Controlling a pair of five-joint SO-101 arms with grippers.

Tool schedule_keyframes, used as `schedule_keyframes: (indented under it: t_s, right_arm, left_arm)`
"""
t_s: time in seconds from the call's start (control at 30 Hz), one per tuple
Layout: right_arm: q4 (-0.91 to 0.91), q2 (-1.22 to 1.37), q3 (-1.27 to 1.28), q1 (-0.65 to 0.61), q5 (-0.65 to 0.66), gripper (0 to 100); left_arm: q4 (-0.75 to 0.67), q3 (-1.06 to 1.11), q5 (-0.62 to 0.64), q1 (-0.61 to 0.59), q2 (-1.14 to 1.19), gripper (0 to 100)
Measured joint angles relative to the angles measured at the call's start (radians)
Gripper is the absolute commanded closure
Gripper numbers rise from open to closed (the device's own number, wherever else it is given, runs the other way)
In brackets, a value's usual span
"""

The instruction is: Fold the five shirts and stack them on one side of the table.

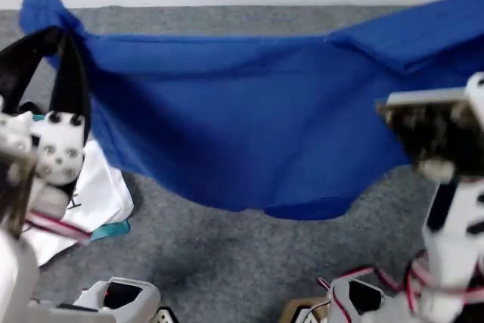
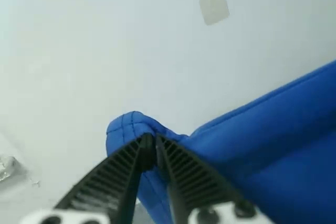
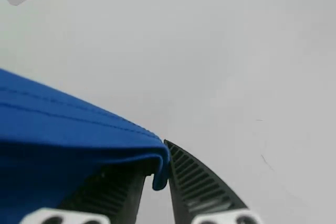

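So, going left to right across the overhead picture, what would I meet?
Black left tool pinching a shirt corner → wide blue fabric shirt held up off the table → right arm's white and black wrist.

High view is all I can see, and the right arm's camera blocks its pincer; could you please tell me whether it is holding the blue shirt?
Observer: Yes. In the right wrist view the right pincer is shut on the stitched hem of the blue shirt, close to the tips.
Operator: Thank you. How is the left grip?
Observer: The left pincer is shut on the shirt too, with a small bunch of fabric poking out beyond its tips.
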Motion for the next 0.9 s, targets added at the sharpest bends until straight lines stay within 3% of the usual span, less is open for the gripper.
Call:
schedule_keyframes:
  t_s: [0.27,0.57,0.9]
  right_arm:
    - [0.025,-0.057,-0.002,0.077,0.0,98.8]
    - [0.025,-0.155,-0.002,0.087,0.0,98.8]
    - [0.097,-0.103,0.009,0.087,0.0,98.8]
  left_arm:
    - [0.0,0.023,0.002,-0.098,-0.043,100]
    - [0.0,0.041,0.0,-0.121,-0.127,100]
    - [0.0,0.459,0.002,-0.12,-0.203,100]
